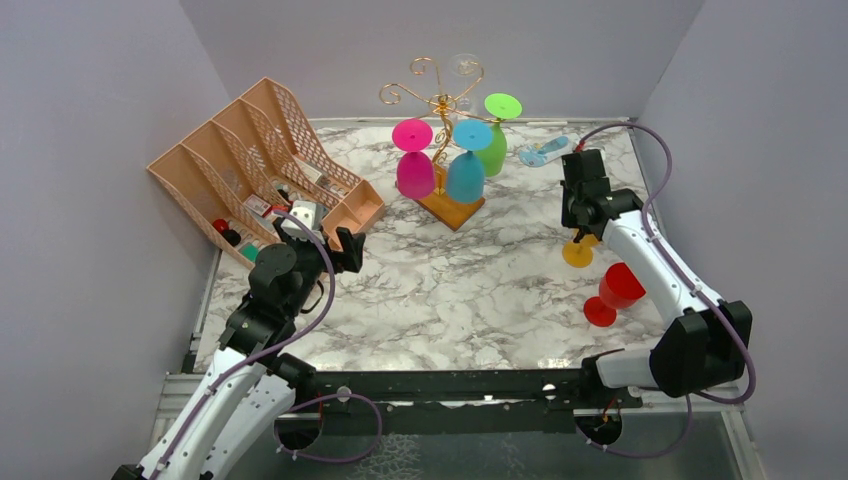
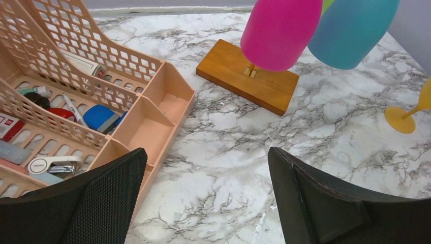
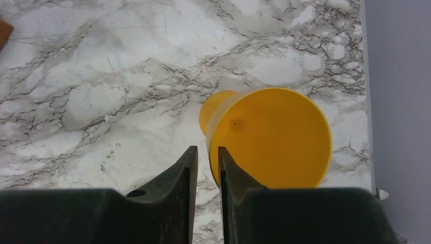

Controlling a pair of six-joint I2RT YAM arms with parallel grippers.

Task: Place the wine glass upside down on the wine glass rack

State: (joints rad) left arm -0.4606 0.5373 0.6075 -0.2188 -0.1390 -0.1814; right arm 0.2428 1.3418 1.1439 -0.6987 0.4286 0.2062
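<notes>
Marble table [image 1: 450, 290], grey walls [image 1: 100, 100]. R gripper [image 3: 206, 152] at 3 o'clock: jaws nearly closed, pinching the rim wall of the yellow glass [image 3: 274, 137], one finger inside the bowl and one outside. Prob. so the foot stays free for hooking. L gripper [image 2: 206, 168] at 8 o'clock: jaws wide apart, nothing held, parked near the organiser [image 2: 127, 66].

Rack [image 1: 458, 212] at 12 o'clock, well apart from the yellow glass. Pink glass [image 1: 414, 170], blue glass [image 1: 465, 175] and green glass [image 1: 492, 150] hang inverted there. Red glass [image 1: 620, 285] lies at 4 o'clock.

Top view shows only the yellow foot; the bowl is hidden under the wrist. Can't tell if the foot touches the table. Poss. a clear glass [image 1: 462, 66] up top; free scrolls are hard to make out.
</notes>
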